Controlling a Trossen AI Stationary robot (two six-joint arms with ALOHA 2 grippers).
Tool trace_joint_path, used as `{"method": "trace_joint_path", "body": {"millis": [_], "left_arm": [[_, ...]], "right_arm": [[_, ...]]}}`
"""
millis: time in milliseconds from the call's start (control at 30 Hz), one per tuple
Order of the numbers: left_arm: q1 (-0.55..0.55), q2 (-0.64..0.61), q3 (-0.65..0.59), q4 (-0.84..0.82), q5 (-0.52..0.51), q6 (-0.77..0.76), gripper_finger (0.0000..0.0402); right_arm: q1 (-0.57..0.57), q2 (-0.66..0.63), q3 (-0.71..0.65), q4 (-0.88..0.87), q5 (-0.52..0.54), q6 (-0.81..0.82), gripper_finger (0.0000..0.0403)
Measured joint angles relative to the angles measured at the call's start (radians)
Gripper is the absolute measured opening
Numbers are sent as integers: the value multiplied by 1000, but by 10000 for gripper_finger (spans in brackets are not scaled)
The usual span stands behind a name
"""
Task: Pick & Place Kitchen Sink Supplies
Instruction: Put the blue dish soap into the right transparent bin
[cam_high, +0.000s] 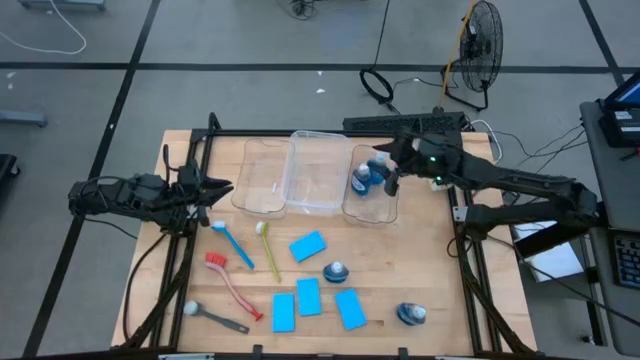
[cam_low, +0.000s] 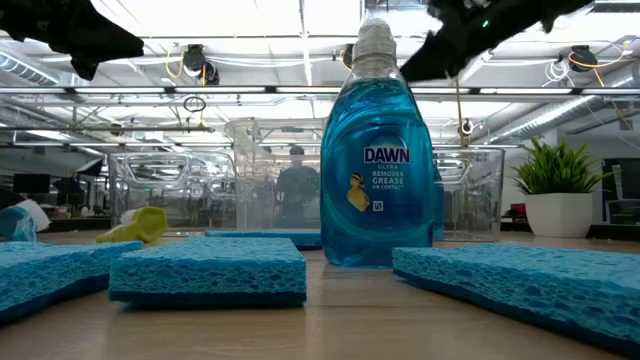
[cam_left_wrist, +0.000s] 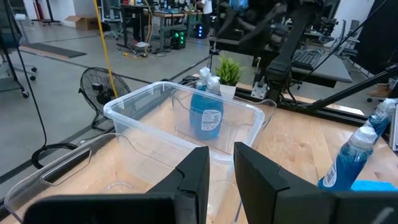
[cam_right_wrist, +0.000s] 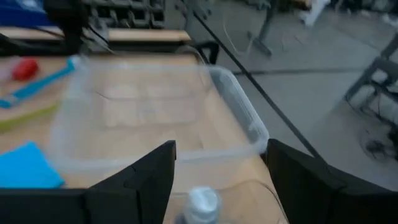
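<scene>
Two blue-liquid bottles (cam_high: 365, 178) stand in the rightmost clear bin (cam_high: 385, 212). My right gripper (cam_high: 392, 180) hovers open above them, holding nothing; a pale cap (cam_right_wrist: 202, 202) shows below its fingers. Two more bottles (cam_high: 336, 271) (cam_high: 411, 314) stand on the table among several blue sponges (cam_high: 308, 245). The blue (cam_high: 232, 243), yellow-green (cam_high: 268, 248), red (cam_high: 232, 285) and grey-black (cam_high: 215, 316) brushes lie on the table at near left. My left gripper (cam_high: 215, 188) waits at the table's left edge, its fingers (cam_left_wrist: 196, 177) a little apart with nothing between them.
Two more clear bins (cam_high: 265, 178) (cam_high: 315, 170) stand side by side left of the filled one, along the far edge. A small green potted plant (cam_low: 560, 200) stands at the far right. The near bottle (cam_low: 378, 170) and sponges (cam_low: 210, 268) fill the low view.
</scene>
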Motion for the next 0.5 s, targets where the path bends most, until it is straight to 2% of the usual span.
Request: {"method": "trace_joint_path", "body": {"millis": [233, 500], "left_arm": [[0, 0, 0, 0, 0, 1, 77], [0, 0, 0, 0, 0, 1, 77]], "right_arm": [[137, -151, 0, -112, -1, 42, 236], [302, -232, 0, -256, -4, 266, 237]]}}
